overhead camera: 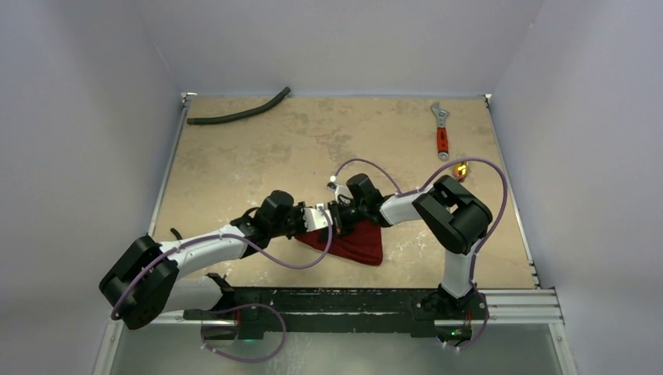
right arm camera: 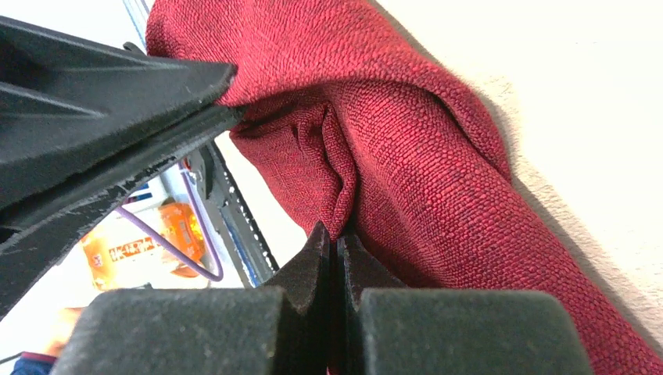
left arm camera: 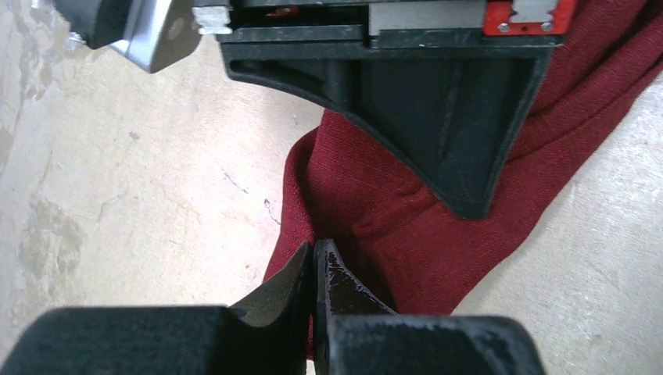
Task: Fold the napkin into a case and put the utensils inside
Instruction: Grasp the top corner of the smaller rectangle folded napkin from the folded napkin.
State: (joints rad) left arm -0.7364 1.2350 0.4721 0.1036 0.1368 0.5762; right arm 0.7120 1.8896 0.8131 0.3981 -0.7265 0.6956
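Observation:
The dark red napkin (overhead camera: pixel 356 242) lies bunched on the table in front of the arm bases. Both grippers meet over its upper left part. In the left wrist view my left gripper (left arm camera: pixel 315 251) is shut, with the napkin's (left arm camera: pixel 406 234) edge pinched between its tips. My right gripper (right arm camera: pixel 338 238) is shut on a raised fold of the napkin (right arm camera: pixel 422 141). In the top view the left gripper (overhead camera: pixel 319 219) and the right gripper (overhead camera: pixel 338 212) almost touch. One gold utensil (overhead camera: pixel 461 169) shows at the right, partly behind the right arm's cable.
A red-handled silver wrench (overhead camera: pixel 442 131) lies at the back right. A black hose (overhead camera: pixel 238 114) lies at the back left. The right arm's elbow (overhead camera: pixel 457 215) stands just right of the napkin. A metal rail (overhead camera: pixel 516 301) runs along the near edge.

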